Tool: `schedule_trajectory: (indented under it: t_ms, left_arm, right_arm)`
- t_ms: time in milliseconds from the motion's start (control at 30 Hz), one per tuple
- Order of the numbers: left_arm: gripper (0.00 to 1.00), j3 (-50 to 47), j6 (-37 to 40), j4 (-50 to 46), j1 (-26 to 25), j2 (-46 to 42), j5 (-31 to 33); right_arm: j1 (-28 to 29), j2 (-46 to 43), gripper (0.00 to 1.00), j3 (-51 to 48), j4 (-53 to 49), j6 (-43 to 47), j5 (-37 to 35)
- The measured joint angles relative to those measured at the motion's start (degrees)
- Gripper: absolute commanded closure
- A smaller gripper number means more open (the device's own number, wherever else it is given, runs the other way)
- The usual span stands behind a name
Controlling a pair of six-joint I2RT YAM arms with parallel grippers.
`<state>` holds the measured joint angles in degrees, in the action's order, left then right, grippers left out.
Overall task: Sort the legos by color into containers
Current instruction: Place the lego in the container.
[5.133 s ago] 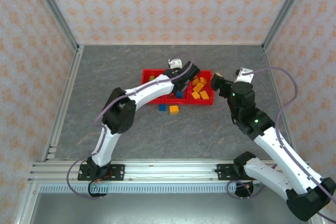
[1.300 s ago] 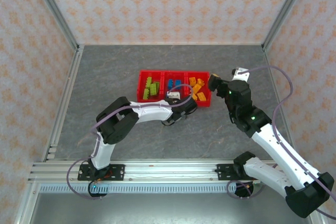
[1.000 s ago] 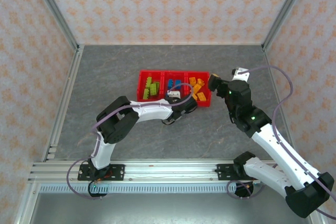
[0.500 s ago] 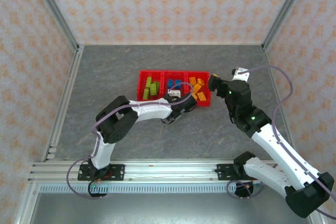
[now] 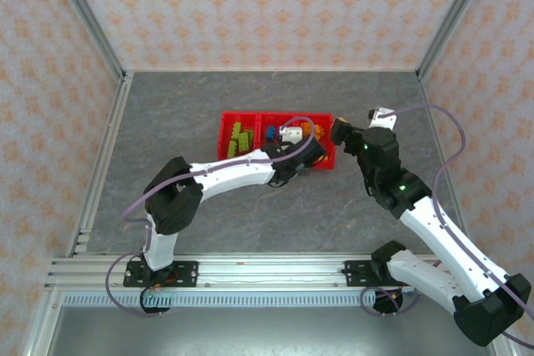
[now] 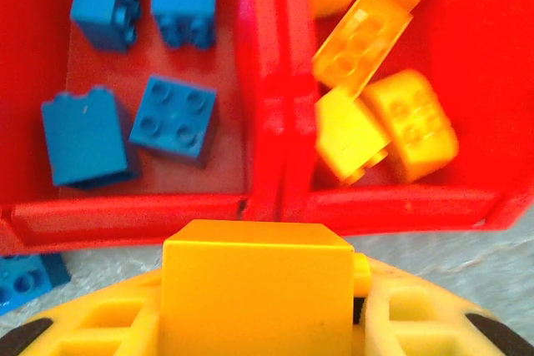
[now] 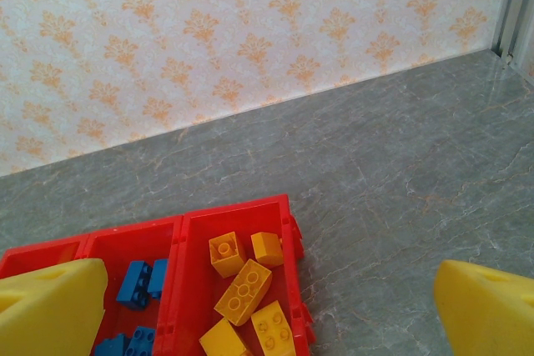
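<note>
Top view: the left claw [image 5: 305, 152] is moving over the near edge of the bins [image 5: 250, 113], roughly where the middle bin meets the right one. The right claw [image 5: 337, 131] is hung just off the tray's right end.

Left wrist: a yellow brick [image 6: 254, 289] is pinched between the fingers [image 6: 417, 327], so that claw is closed on it. It's held just short of the near wall, lined up with the divider [image 6: 267, 81] between the blue bin [image 6: 125, 214] and the yellow bin [image 6: 492, 56]. So this is judged to be the drop-off of a yellow one. Next, a nudge forward and to the right would be needed so the wall is cleared and the yellow pile is underneath, then the claw gets opened. A plain side is turned to the camera and a stud can be made out at the right. Which way the long axis runs can't be made out. One blue brick [image 6: 21, 277] is left on the desk [image 6: 467, 248] by the blue bin.

Right wrist: the right fingers [image 7: 50, 306] are spread wide, nothing is held, and the bins are seen below.
</note>
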<state>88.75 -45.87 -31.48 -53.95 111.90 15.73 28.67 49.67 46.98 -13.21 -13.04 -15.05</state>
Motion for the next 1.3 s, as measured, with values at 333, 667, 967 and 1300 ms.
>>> schedule_trajectory:
  t_ms: [333, 667, 967, 1300]
  left_arm:
    - [0.70, 24.37, 5.57, -3.96, 1.75, 13.20, 1.09]
    - [0.62, 31.63, 9.09, -4.94, 5.64, 23.23, -2.43]
    - [0.52, 32.22, 9.94, -4.09, 6.01, 23.69, -7.02]
    - [0.30, 33.29, 10.25, -1.86, 6.01, 25.40, -9.86]
  right_arm:
    - [-1.99, -1.09, 0.00, 0.00, -2.62, 0.26, -5.81]
    - [-0.50, -2.47, 0.00, 0.00, -2.56, 1.29, -5.14]
    - [-0.48, -8.72, 0.00, 0.00, -1.16, 1.33, -8.72]
    - [-0.48, -12.02, 0.00, 0.00, 0.07, 1.77, -9.46]
